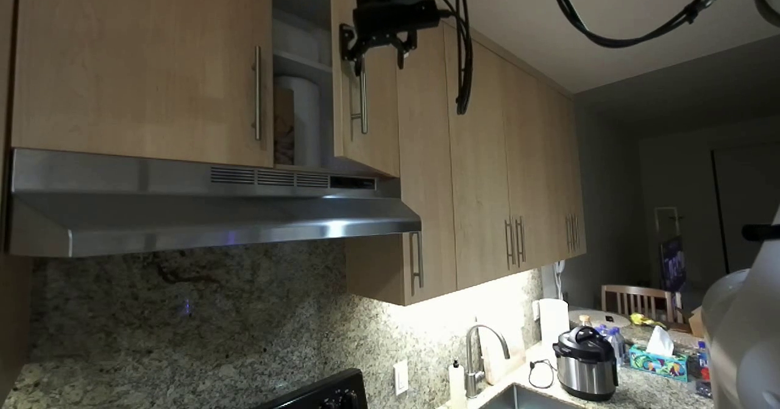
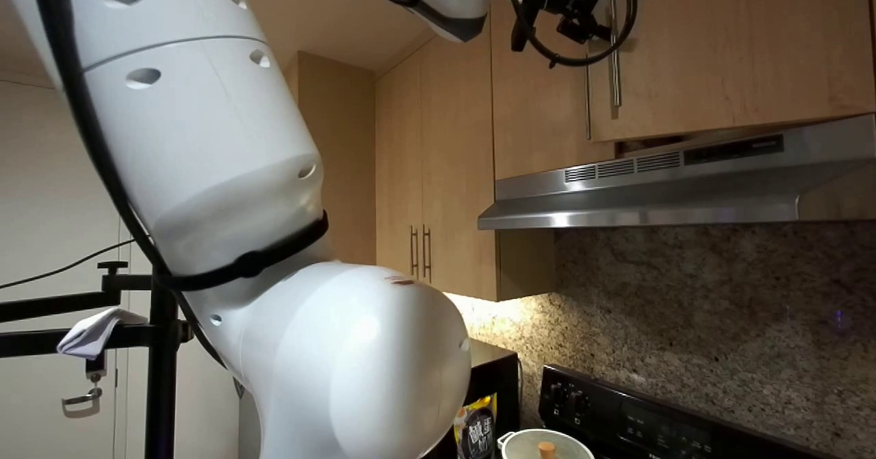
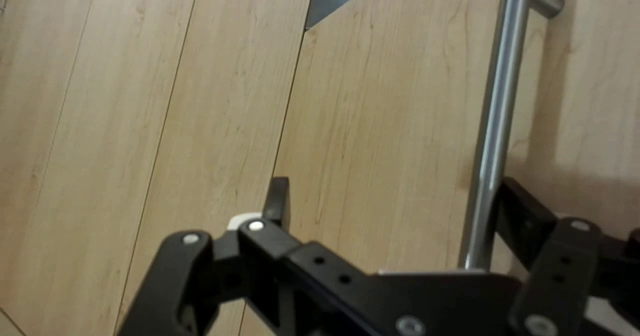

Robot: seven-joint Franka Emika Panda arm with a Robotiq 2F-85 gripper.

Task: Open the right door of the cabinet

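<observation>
In an exterior view, can see steel range hood (image 1: 213,217) beneath light-wood cabinet (image 1: 207,74) and its right door (image 1: 375,144), ajar and angled outward, in an exterior view white robot arm (image 2: 236,185) before tall cupboards (image 2: 434,158), and in the wrist view slanting cylindrical bar handle (image 3: 498,115) between spread fingers (image 3: 278,203) of the end effector (image 3: 395,188).

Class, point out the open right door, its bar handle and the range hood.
Right door (image 1: 381,111), in an exterior view: front panel.
Bar handle (image 3: 496,120), in the wrist view: the bar.
Range hood (image 1: 219,216), in an exterior view: sloping front.
</observation>
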